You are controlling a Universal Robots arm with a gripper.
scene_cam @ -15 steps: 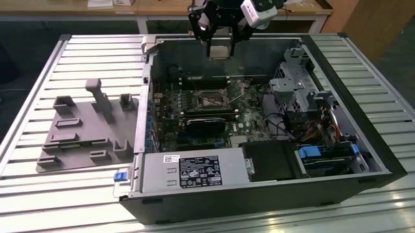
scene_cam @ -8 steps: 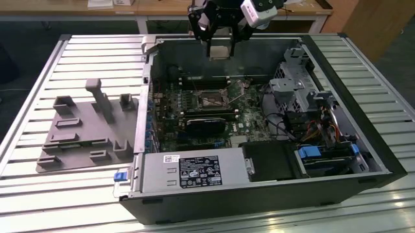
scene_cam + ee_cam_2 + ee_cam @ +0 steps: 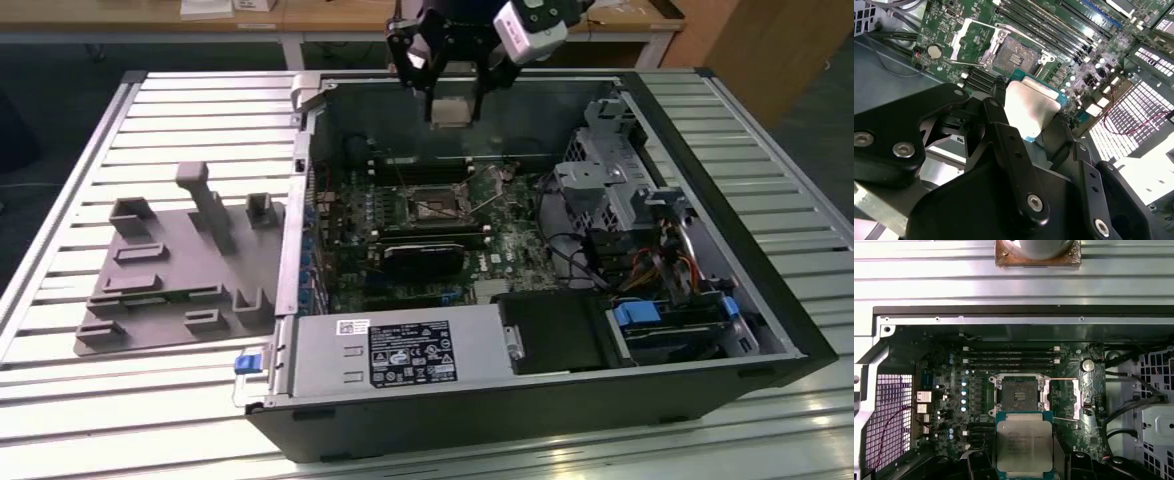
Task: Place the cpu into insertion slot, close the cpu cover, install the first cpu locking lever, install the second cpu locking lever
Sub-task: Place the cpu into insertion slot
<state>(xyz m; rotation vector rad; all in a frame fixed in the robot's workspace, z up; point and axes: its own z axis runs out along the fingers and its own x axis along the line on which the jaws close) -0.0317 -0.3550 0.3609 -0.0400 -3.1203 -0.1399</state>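
Broadly, a slatted metal table (image 3: 747,130) carries an open black computer case (image 3: 534,425), lying on its side well below my fingers. Beside the case, at the exterior view's left, lies a grey moulded fixture plate (image 3: 174,285).

Inside the case, the green motherboard (image 3: 400,275) faces up toward my gripper (image 3: 454,105). On it, beneath and a little ahead of my fingertips, sits the insertion slot (image 3: 1018,392). It is a small square socket with a dark centre and a thin silver rim, and nothing is seated in it. The cpu cover (image 3: 1074,397), a thin silver frame with a cut-out middle, is swung open and lies just beside the slot.

My two black fingers (image 3: 1004,132) are set wide on the cpu (image 3: 1024,442), one pressing on each opposite edge. The chip hangs in the air, well apart from the slot and high over the case. It is a small flat square with a silver-grey metal top carrying fine print. A thin green board edge shows around the metal. In the second wrist view its face (image 3: 1029,107) looks pale and shiny.
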